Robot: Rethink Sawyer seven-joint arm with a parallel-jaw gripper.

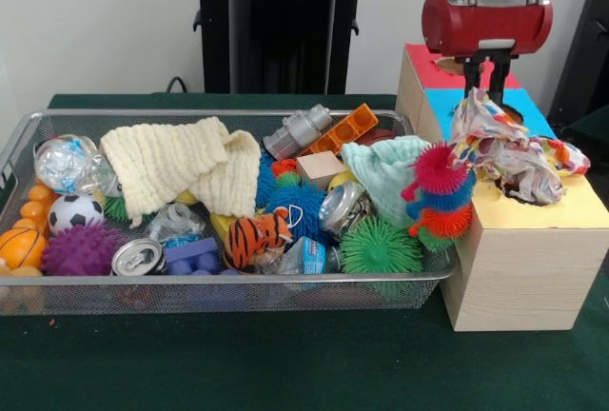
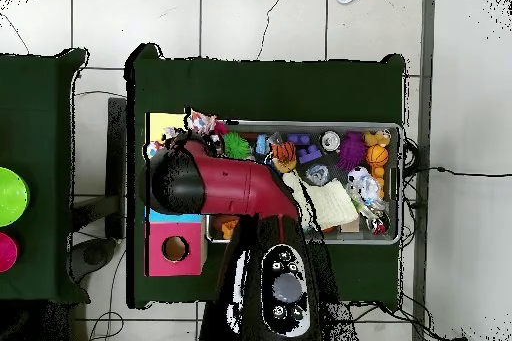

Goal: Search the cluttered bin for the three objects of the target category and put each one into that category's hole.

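Right now your claw (image 1: pixel 486 76) hangs over the yellow top of the pale wooden sorting box (image 1: pixel 533 278), pinched on a crumpled multicoloured patterned cloth (image 1: pixel 514 154). That cloth drapes across the yellow panel and over the dark hole there; part of it spills toward the box's right edge. You can see the box's blue and red panels behind the yellow one. Beside the box on the dark green worktop (image 1: pixel 285 363) sits the silver wire mesh bin (image 1: pixel 219 292), still cluttered. Two more cloths lie in it: a cream waffle-knit cloth (image 1: pixel 181 166) on the left-centre pile and a mint green knitted cloth (image 1: pixel 385 175) at the right end. A spiky rainbow-striped rubber toy (image 1: pixel 440 197) hangs over the bin's right wall, touching the box. From overhead, the red arm (image 2: pixel 225 185) covers the middle of the box.
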